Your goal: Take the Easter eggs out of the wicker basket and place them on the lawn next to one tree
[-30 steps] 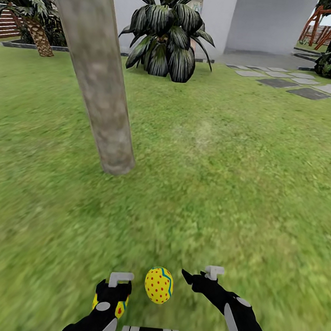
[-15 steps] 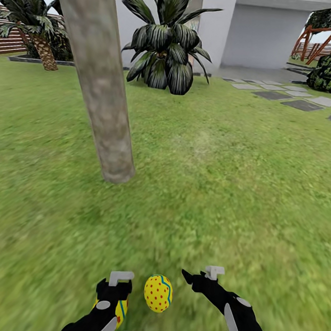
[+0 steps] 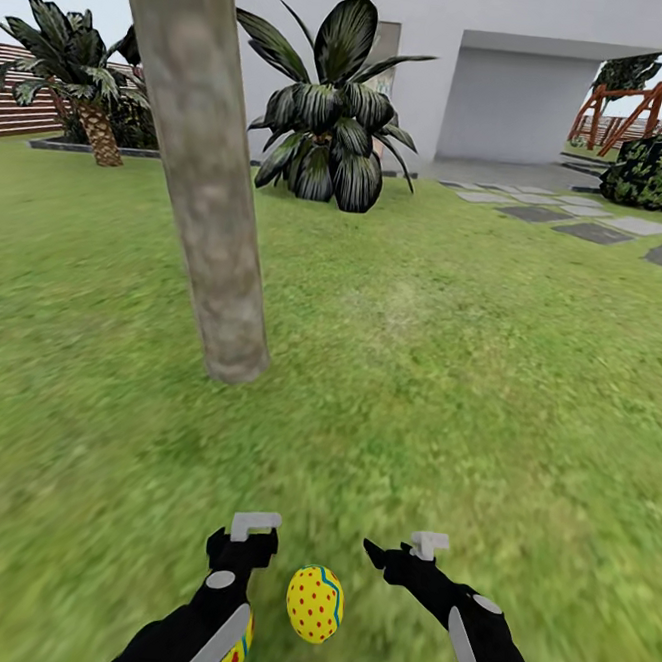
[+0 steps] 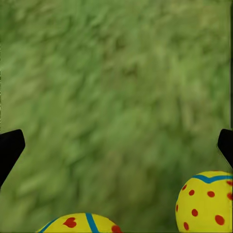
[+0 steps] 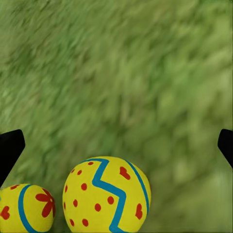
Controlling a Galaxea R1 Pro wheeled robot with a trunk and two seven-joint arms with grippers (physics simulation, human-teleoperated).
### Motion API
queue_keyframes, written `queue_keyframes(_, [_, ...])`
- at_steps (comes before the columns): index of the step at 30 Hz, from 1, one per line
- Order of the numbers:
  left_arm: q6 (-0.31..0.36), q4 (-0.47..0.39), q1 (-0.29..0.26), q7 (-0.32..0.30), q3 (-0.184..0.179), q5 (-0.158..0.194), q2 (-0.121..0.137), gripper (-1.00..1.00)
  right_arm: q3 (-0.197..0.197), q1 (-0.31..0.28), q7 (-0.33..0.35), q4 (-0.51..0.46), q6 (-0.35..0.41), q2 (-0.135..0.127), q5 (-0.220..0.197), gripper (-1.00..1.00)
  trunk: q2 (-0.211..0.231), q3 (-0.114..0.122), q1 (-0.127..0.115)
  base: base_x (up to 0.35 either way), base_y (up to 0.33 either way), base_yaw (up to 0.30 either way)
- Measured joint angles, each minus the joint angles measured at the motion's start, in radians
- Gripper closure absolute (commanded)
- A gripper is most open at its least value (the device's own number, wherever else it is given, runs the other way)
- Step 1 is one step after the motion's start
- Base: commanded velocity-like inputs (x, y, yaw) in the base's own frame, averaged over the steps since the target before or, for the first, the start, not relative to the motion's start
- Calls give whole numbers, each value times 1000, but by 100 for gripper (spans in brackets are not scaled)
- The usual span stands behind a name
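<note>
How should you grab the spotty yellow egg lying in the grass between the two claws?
Grab the egg around its fat middle, coming straight down from above, with one finger on each rounded side. It rests on the lawn, so nothing can get underneath it, and its ends are narrower, so fingers would probably slip off there.

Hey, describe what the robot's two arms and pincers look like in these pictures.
Both arms are matte black with light grey panels and round grey caps near the wrists. Left pincer and right pincer each carry a small pale grey bracket on top. Fingers are black and tapered to points; their dark tips show at the wrist views' edges. No cables are visible.
</note>
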Motion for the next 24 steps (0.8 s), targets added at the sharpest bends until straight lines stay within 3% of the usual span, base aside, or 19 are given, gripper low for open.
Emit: queue_keyframes(24, [-11,21,3,8,0,-7,-2,-100,1,0,0,0,0,0,-1,-100,6,93,-11,0,0,0])
